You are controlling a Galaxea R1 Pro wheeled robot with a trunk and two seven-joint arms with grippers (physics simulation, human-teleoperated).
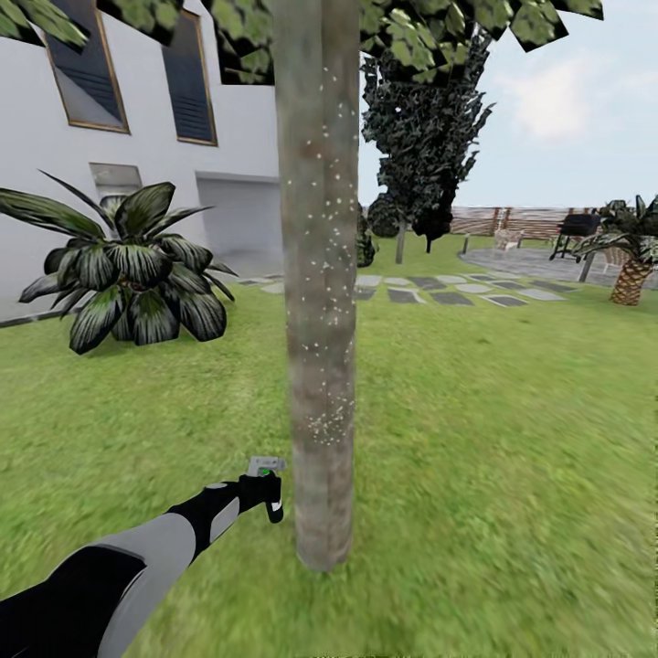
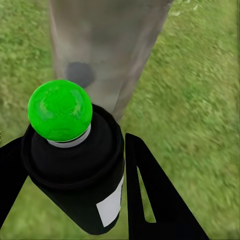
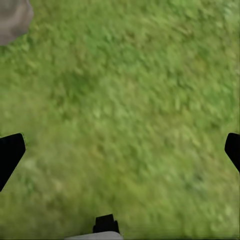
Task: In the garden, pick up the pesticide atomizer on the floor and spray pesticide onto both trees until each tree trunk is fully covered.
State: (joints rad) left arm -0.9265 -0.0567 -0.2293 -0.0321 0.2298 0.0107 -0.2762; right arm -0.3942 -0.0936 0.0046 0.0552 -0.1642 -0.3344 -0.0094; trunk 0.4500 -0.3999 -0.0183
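Beside the tree trunk [image 1: 318, 302], already dotted with white pesticide [image 1: 322, 422] higher up, the pesticide atomizer [image 1: 266, 467] is held clamped in the left hand [image 1: 268, 493]. Spraying is judged under way, and the bare base should be covered next. The right hand [image 3: 120, 150] is spread wide and empty above grass.

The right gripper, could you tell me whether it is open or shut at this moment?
Open. In the right wrist view its two black fingertips sit at opposite edges, with the right gripper holding nothing over bare grass.

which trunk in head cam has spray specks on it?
The thick grey-brown tree trunk right ahead, beside the atomizer in the left gripper. The scaly palm trunk far right shows none.
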